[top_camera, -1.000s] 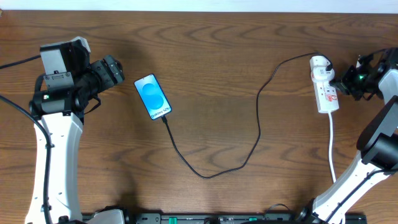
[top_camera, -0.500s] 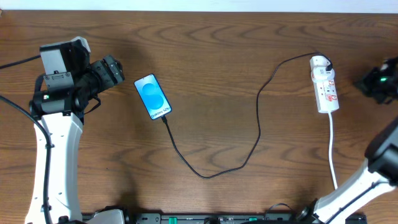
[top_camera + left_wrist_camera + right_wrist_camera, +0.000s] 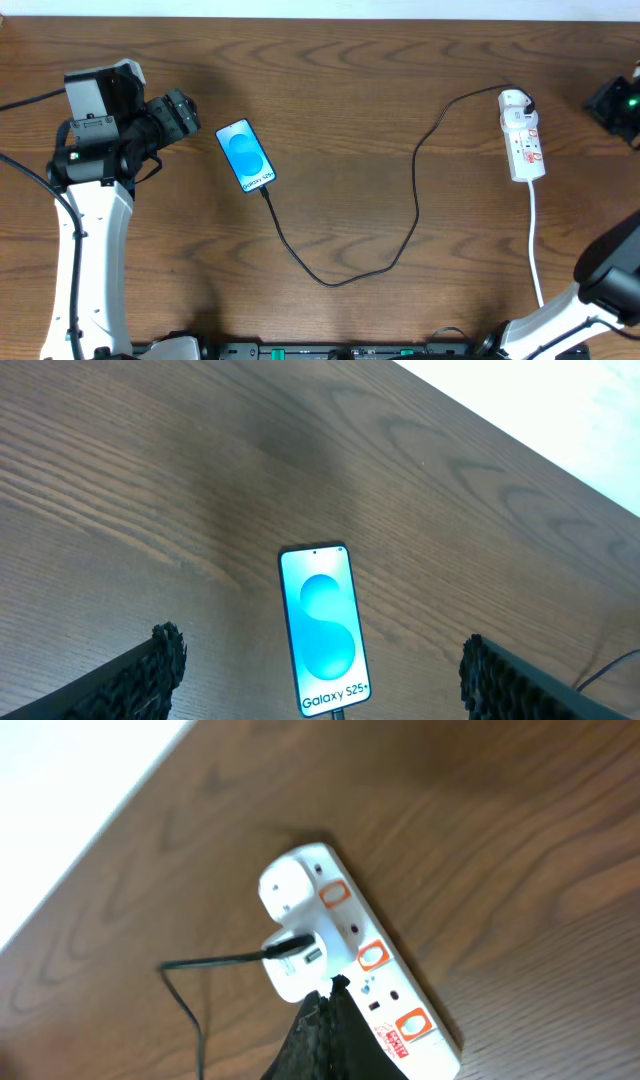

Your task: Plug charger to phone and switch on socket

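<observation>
Dark brown wood grain covers the bench [image 3: 340,90], and a pale white strip [image 3: 320,8] runs along its far edge. A black rail [image 3: 350,352] lines the near edge.

Left of centre the phone [image 3: 245,155] lies flat, screen up and lit blue, turned a little off square. The charger [image 3: 417,200] leaves the phone's near end, where its tip seems to be seated, though the view is too coarse to be sure. From there the thin black cable loops toward the near side, then climbs right to a white plug [image 3: 295,965] sitting in the socket [image 3: 522,135]. The socket lies on the right, lengthwise from far to near, and its own white cord [image 3: 533,240] trails off toward the near edge.

Nothing lies between the phone and the left hand [image 3: 183,112], which hangs just left of it with its fingers spread wide and nothing between them. The right hand [image 3: 322,1030] is at the far right edge, apart from the socket, with its fingers pressed together and gripping nothing. The open wood around the phone, cable and socket carries no other loose items.
</observation>
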`<state>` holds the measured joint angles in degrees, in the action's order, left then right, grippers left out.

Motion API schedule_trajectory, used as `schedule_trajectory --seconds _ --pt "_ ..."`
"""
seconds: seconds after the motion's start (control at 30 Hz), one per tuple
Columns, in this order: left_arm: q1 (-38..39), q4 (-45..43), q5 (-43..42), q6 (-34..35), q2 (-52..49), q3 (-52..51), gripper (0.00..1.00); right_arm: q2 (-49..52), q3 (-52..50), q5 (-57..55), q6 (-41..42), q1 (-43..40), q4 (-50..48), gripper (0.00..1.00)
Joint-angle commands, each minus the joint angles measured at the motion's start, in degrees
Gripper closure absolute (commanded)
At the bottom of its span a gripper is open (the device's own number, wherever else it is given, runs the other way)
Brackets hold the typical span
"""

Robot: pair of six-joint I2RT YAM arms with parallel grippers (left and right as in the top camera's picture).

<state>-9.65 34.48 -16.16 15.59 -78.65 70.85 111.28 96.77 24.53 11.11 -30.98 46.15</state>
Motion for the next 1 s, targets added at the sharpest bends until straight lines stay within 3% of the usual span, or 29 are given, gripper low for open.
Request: schedule_trajectory --seconds 0.0,0.5,0.97 --pt "-0.1 0.0 0.4 -0.5 -0.3 -0.1 0.11 3.2 -0.6 -0.2 -2.4 1.3 0.5 0.99" --pt "-0.1 0.0 0.4 -0.5 -0.3 -0.1 0.11 14.2 -0.6 0.0 -8.7 2.6 -0.8 0.99" --pt "-0.1 0.0 0.4 -0.5 -0.3 -0.1 0.11 16.3 -0.7 0.0 -10.2 3.8 -3.1 0.99"
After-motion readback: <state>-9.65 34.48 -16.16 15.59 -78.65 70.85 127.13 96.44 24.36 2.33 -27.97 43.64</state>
